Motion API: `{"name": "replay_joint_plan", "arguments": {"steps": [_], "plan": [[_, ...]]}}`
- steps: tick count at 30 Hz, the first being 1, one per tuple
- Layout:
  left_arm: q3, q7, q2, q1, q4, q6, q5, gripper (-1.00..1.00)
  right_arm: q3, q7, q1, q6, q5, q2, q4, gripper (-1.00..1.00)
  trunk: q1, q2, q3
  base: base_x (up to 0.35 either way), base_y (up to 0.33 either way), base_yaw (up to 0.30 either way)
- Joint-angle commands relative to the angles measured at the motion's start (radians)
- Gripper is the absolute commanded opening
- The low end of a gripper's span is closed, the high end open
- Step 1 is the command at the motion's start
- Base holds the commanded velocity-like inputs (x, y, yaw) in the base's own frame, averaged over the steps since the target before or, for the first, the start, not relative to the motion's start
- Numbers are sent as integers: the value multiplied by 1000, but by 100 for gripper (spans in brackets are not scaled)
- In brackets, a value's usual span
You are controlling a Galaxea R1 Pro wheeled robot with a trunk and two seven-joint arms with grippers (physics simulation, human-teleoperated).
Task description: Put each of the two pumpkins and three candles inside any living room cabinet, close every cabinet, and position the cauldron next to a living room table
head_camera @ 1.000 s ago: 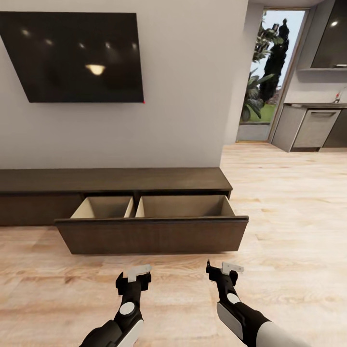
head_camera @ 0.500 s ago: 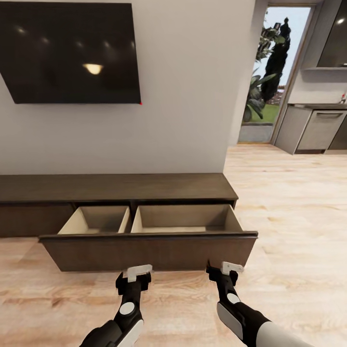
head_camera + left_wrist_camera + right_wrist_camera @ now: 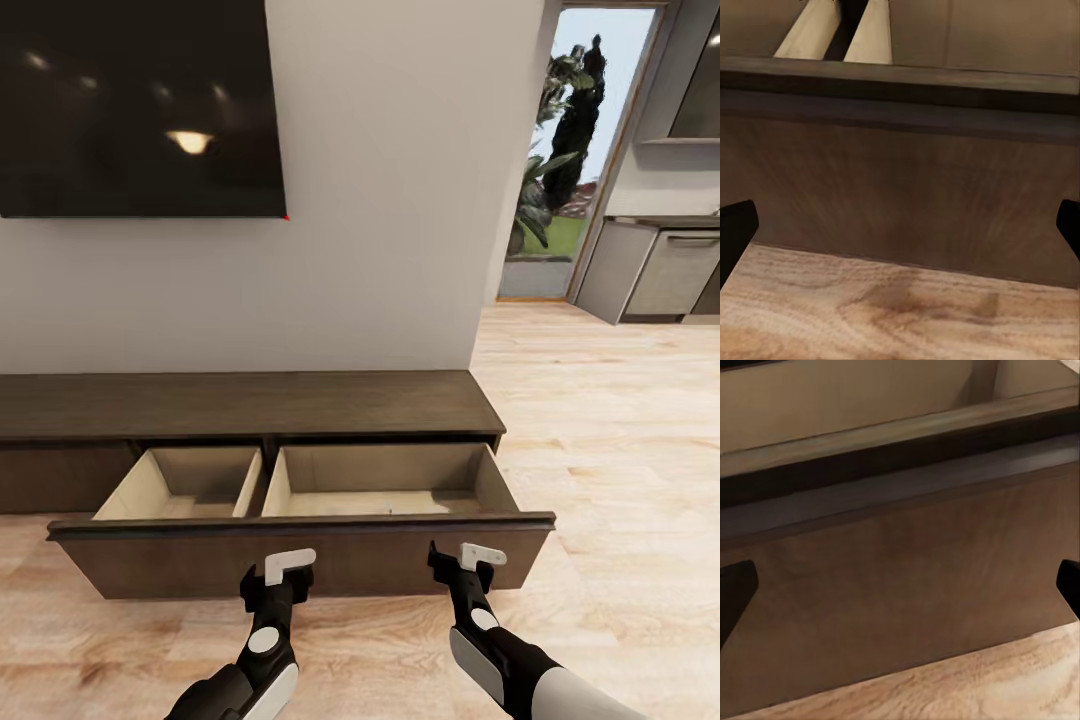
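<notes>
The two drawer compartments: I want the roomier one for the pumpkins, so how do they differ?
The right compartment is clearly wider than the left compartment. The right one lies nearer the cabinet's end, the left nearer its middle. Both show pale beige insides, look empty, and sit behind one dark pulled-out front.

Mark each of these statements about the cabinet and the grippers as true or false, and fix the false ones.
1. The cabinet has a drawer pulled out. True.
2. A pumpkin lies in the open drawer. False: the parts of both beige compartments in view look empty.
3. The left gripper holds a candle. False: its fingers are apart with nothing between them.
4. Both grippers face the drawer front. True: the right gripper and the left one both point at it.
5. The drawer has two compartments. True.
</notes>
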Motion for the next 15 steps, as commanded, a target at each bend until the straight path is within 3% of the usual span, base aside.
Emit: {"name": "replay_joint_plan", "arguments": {"steps": [1,7,15], "plan": [[-5,8,1,-1,-1,0,6,100,9,-6,-1,-4,-8,-1,-1,100,0,0,-1,39,0,0],[-5,9,1,-1,-3,0,6,100,9,-6,-1,-4,-8,-1,-1,100,0,0,-1,11,0,0],[-5,9,1,-1,-4,0,6,100,9,-6,-1,-4,-8,-1,-1,100,31,-56,-26,1,0,0]]}}
